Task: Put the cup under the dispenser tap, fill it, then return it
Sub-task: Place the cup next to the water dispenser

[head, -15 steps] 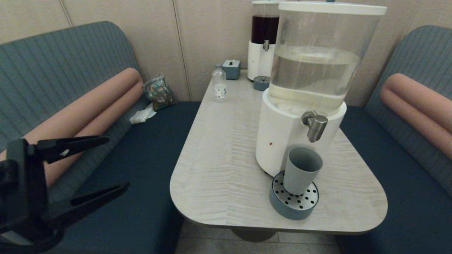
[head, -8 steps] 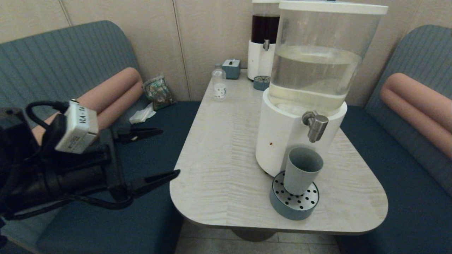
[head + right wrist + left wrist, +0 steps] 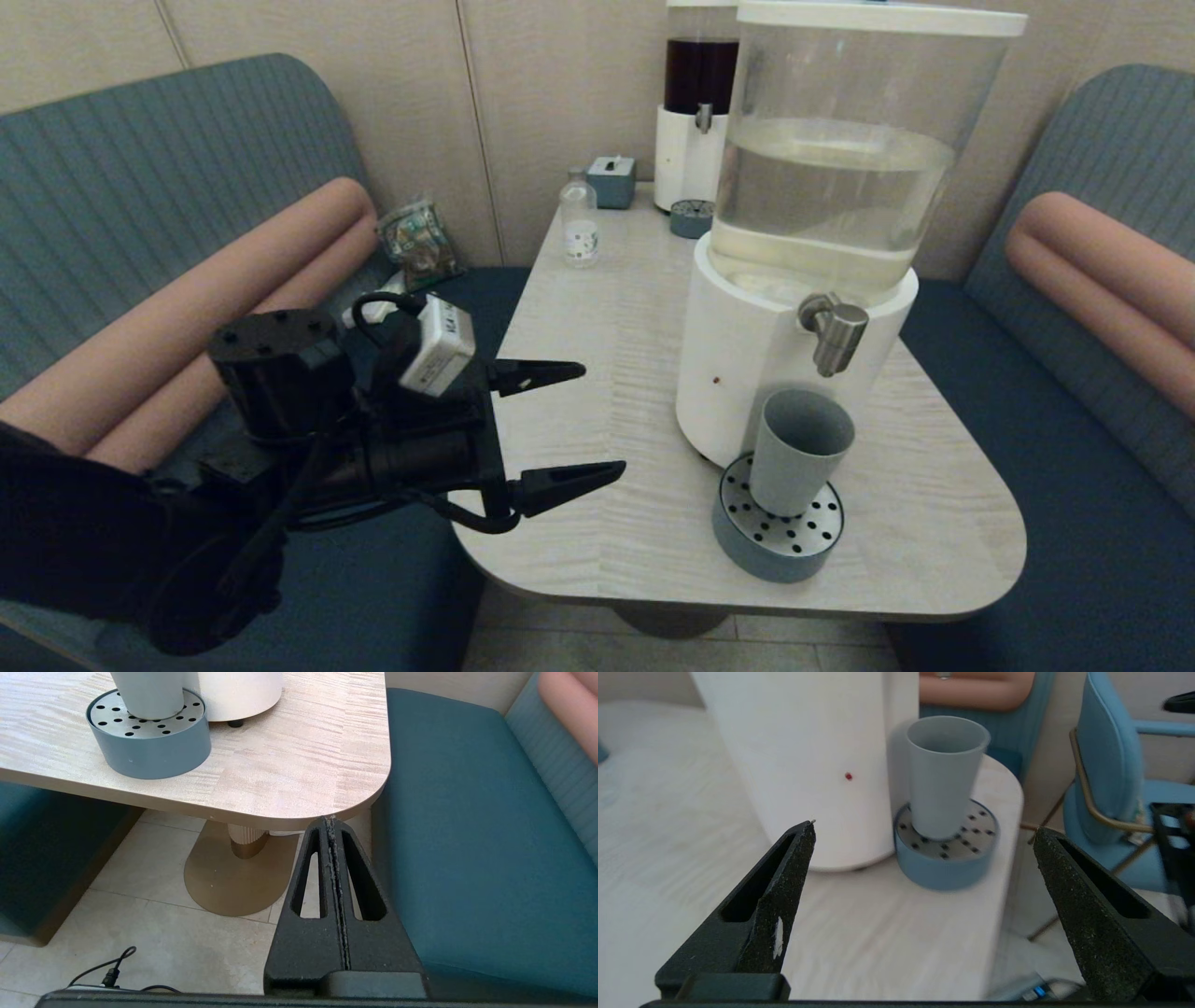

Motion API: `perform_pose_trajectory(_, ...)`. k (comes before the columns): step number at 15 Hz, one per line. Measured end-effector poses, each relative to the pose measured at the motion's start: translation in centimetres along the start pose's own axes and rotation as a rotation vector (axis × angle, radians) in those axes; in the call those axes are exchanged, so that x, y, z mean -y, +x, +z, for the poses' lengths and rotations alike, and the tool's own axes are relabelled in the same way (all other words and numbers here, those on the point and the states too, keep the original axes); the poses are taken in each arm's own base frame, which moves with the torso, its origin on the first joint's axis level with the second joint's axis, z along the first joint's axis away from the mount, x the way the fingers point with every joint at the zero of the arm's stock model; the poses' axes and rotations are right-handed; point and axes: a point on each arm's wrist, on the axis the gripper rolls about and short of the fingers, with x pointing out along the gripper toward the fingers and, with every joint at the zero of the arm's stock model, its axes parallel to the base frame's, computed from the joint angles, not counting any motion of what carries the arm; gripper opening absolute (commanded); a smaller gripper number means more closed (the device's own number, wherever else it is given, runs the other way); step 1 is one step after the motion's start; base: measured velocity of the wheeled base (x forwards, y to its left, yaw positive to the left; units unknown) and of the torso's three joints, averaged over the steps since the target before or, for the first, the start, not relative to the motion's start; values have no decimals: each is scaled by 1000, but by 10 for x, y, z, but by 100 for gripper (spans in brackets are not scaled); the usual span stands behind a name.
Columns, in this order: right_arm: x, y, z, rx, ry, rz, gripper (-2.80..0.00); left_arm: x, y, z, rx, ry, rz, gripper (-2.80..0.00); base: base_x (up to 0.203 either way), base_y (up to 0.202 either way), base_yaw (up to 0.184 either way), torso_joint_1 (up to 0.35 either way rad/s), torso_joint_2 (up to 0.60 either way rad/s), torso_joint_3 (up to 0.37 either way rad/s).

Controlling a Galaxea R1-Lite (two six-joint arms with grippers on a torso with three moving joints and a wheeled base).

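The grey-blue cup (image 3: 799, 452) (image 3: 944, 775) stands upright on a round perforated drip tray (image 3: 779, 537) (image 3: 945, 851), directly under the steel dispenser tap (image 3: 834, 332) of the large white-based dispenser (image 3: 812, 224). My left gripper (image 3: 588, 422) (image 3: 924, 826) hovers open over the table's left part, fingers pointing toward the cup, still well short of it and holding nothing. My right gripper (image 3: 331, 823) is shut and empty, parked low below the table's near right corner. The cup's bottom (image 3: 147, 695) shows on the tray in the right wrist view.
A second dispenser with dark liquid (image 3: 695, 112), a small clear bottle (image 3: 579, 222) and a small grey box (image 3: 611, 181) stand at the table's far end. Blue benches (image 3: 392, 392) flank the table (image 3: 597, 448). A blue chair (image 3: 1106, 774) stands beyond the table's edge.
My left arm has swung in from the far left bench side to above the table's left edge, gripper still open. The cup and the right arm have not moved.
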Motion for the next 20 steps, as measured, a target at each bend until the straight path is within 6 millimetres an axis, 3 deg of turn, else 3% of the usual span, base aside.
perform_pose_trajectory(3,0,0,0,0,0,0,-280,-11,28,-20,23,-10,-24,0,0,0,0,0,0,0)
perform_pose_trajectory(11,0,0,0,0,0,-1,-280,3,90,-40,32,-64,-55,0,0,0,0,0,0,0)
perform_pose_trajectory(20,0,0,0,0,0,0,-280,23,127,-56,30,-93,-107,0,0,0,0,0,0,0)
